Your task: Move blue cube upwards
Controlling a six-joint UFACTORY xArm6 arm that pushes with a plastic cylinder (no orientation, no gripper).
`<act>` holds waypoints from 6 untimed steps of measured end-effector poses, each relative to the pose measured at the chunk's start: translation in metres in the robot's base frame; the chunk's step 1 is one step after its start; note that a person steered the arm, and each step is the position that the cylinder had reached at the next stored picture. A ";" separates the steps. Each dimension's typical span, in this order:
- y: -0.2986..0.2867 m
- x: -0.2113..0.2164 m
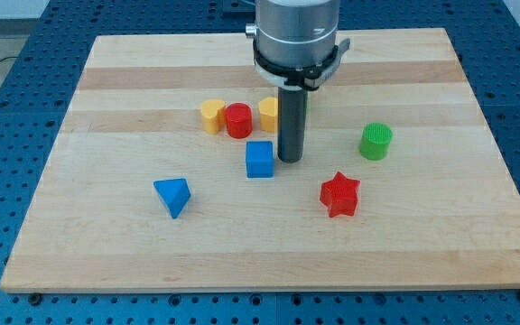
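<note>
Blue cube [259, 159]: a small solid block, uniformly blue, resting flat on the wooden worktop [134, 99] with one face toward the view's bottom and its edges turned only slightly off square; position is near the middle of the worktop, a little toward the view's left; it stands upright, not tilted, not stacked on anything; its top face and front face are both visible and unobstructed.
</note>
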State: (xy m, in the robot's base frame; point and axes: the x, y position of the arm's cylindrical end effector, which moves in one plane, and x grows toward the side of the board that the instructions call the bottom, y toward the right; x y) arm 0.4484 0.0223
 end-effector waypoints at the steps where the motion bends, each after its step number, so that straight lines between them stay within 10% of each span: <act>1: 0.006 0.010; 6: -0.060 0.025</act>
